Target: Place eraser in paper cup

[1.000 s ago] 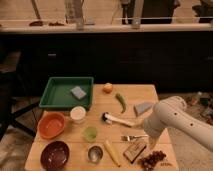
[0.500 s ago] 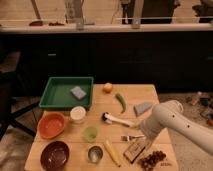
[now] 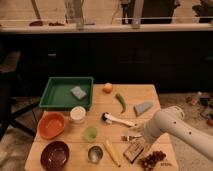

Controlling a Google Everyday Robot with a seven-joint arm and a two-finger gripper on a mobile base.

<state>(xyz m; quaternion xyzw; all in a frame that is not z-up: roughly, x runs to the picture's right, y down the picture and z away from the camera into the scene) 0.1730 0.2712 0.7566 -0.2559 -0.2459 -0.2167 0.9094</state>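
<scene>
The eraser (image 3: 134,150) lies near the counter's (image 3: 146,93) front edge, between a yellow piece (image 3: 112,152) and a dark grape cluster (image 3: 152,160). The tool (image 3: 143,138), at the tip of the white arm (image 3: 172,127), is just behind it, beside a fork (image 3: 131,137); it is open wide. The paper cup (image 3: 77,114) stands well apart to the left, just beside the green tray's (image 3: 62,106) front wall. An orange bowl (image 3: 51,125) and a green cup (image 3: 90,133) are near it.
</scene>
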